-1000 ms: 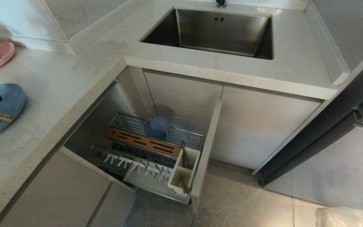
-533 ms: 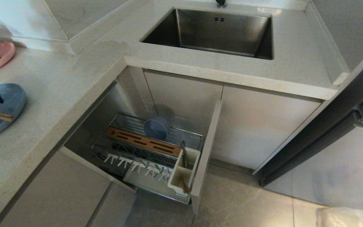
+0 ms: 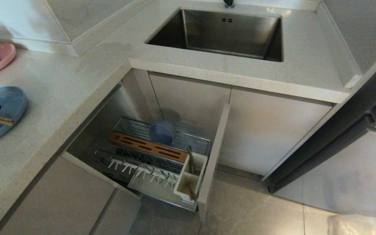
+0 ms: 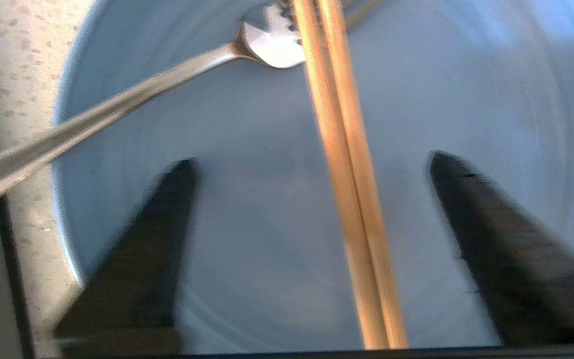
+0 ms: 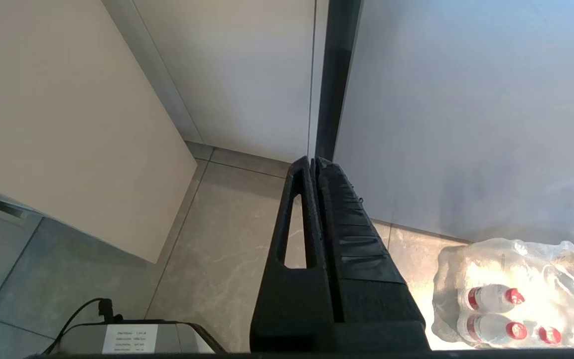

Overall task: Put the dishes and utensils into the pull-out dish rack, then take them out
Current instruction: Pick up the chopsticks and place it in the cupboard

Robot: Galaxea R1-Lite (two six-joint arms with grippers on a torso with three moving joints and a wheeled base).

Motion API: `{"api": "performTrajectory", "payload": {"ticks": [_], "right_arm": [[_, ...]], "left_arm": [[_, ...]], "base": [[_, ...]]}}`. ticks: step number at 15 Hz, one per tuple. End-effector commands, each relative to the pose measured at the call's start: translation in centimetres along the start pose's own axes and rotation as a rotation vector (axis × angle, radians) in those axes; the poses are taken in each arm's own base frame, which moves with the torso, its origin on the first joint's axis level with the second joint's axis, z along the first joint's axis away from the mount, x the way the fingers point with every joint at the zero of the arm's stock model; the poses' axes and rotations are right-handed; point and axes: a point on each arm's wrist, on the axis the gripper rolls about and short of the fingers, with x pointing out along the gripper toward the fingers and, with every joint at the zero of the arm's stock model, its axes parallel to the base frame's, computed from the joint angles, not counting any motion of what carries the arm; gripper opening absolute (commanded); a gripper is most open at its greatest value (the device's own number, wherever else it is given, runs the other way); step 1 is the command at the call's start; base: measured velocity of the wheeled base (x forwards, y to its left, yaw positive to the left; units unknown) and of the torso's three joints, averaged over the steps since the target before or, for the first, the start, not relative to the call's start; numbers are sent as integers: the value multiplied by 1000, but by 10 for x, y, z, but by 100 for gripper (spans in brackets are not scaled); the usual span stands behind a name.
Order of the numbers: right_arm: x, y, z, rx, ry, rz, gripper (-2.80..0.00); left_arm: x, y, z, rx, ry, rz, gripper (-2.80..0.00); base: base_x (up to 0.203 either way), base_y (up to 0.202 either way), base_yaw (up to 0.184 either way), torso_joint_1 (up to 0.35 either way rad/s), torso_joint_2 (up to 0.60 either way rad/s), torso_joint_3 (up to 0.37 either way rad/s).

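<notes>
**Left gripper spread over the chopsticks on the plate**

Your left gripper (image 4: 312, 164) hangs over the pale-blue plate (image 4: 466, 89), fingers (image 4: 506, 249) wide apart and gripping nothing. The chopsticks (image 4: 349, 189) lie between them, touching neither; the fork (image 4: 117, 107) crosses beyond the fingertips. The blue bowl (image 3: 162, 133) sits in the pull-out rack (image 3: 152, 153), well away. Your right gripper (image 5: 314, 164) is pressed shut above the floor.

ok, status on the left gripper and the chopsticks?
Left gripper open, straddling chopsticks on blue plate. Fork alongside. Right gripper shut, parked.
</notes>
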Motion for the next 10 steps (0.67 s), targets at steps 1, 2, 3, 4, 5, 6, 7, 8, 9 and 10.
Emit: {"api": "performTrajectory", "payload": {"ticks": [1, 2, 3, 4, 5, 6, 7, 8, 9, 10], "right_arm": [[0, 0, 0, 0, 1, 0, -280], [0, 0, 0, 0, 1, 0, -280], [0, 0, 0, 0, 1, 0, -280], [0, 0, 0, 0, 1, 0, -280], [0, 0, 0, 0, 1, 0, -280], [0, 0, 0, 0, 1, 0, -280], [0, 0, 0, 0, 1, 0, -280], [0, 0, 0, 0, 1, 0, -280], [0, 0, 0, 0, 1, 0, -280], [0, 0, 0, 0, 1, 0, -280]], "left_arm": [[1, 0, 0, -3, 2, 3, -280], [0, 0, 0, -3, 5, 0, -280], [0, 1, 0, -4, 8, -4, -280], [-1, 1, 0, -4, 10, -8, -280], [-1, 1, -1, -4, 13, -7, -280], [-1, 1, -1, -4, 13, -6, -280], [-1, 2, -1, -3, 14, -5, -280], [-2, 2, -1, -4, 12, -7, -280], [-2, 2, -1, -4, 13, -6, -280], [-2, 2, -1, -5, 12, -8, -280]], "base": [[0, 0, 0, 0, 0, 0], [0, 0, 0, 0, 0, 0], [0, 0, 0, 0, 0, 0], [0, 0, 0, 0, 0, 0], [0, 0, 0, 0, 0, 0], [0, 0, 0, 0, 0, 0], [0, 0, 0, 0, 0, 0], [0, 0, 0, 0, 0, 0], [0, 0, 0, 0, 0, 0], [0, 0, 0, 0, 0, 0]]}}
